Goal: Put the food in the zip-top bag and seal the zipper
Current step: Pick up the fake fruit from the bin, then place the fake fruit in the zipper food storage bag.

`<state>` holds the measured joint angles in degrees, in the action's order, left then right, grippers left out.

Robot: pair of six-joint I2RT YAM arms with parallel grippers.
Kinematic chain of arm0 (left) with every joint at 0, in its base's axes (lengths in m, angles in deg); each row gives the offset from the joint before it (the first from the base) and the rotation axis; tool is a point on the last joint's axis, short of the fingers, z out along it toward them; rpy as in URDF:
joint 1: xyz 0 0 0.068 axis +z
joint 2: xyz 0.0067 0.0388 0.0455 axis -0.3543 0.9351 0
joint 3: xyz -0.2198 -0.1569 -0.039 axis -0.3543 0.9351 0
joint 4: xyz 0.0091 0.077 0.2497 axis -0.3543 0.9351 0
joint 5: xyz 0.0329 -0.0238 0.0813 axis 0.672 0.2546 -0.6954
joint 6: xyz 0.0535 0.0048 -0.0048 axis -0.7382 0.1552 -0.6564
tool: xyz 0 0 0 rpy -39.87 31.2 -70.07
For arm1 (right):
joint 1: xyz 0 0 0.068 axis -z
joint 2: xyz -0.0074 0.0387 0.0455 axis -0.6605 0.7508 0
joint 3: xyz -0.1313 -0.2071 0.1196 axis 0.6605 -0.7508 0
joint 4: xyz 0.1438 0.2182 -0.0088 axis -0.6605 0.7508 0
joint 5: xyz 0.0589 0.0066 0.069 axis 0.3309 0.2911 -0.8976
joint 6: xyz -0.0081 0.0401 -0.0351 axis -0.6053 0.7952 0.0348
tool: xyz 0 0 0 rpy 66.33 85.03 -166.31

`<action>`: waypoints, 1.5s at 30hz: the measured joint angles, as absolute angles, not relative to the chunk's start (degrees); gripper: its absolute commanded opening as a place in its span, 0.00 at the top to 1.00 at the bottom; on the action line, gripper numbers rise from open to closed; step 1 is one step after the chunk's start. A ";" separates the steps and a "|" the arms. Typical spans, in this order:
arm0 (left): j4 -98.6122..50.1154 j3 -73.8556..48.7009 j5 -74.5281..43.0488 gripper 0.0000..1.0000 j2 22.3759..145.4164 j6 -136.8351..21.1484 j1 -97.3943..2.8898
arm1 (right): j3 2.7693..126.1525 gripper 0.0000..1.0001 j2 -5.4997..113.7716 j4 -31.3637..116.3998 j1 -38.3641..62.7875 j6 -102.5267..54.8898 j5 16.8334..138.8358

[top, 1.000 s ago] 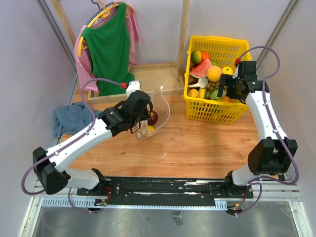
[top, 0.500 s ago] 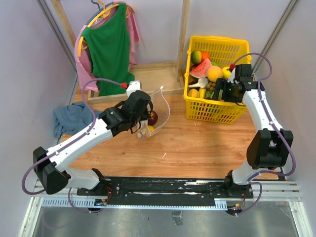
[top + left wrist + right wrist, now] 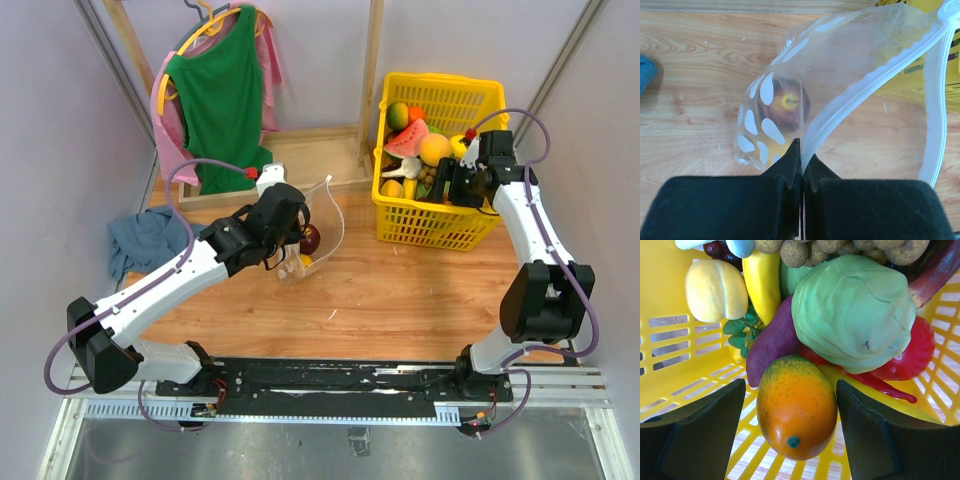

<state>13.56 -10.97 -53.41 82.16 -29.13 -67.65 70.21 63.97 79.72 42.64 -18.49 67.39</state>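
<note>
Over the basket (image 3: 430, 232) at two o'clock, the right hand (image 3: 453, 184) has dropped to straddle the mango (image 3: 796, 410), released and ready to grip it, while the left hand (image 3: 801, 165) stays clenched on the bag (image 3: 840, 55) at the basket's eight o'clock.

Top view: high over the near edge of the table (image 3: 400, 295), facing down; takes in everything, basket (image 3: 430, 228) far right.
Left wrist view: low, close, well left of the basket, looking past the left gripper (image 3: 801, 157) at the bag (image 3: 840, 60); basket's yellow edge upper right.
Right wrist view: inside the basket, very close, facing down past the right gripper (image 3: 790, 385) onto a mango (image 3: 796, 415).
Shared: top covers both wrist scenes; wrist views share only the basket.
</note>
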 measured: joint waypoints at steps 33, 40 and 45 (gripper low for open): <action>12.47 -11.06 -50.24 1.00 82.16 -29.13 -67.65 | 63.37 0.99 45.02 68.25 40.30 -18.19 72.98; 11.64 -11.10 -48.86 1.00 82.16 -29.11 -67.65 | 62.04 0.99 38.77 64.42 35.43 -17.27 73.53; 11.35 -11.10 -48.23 1.00 82.16 -28.91 -67.65 | 62.04 0.99 35.42 62.06 27.99 -17.11 73.53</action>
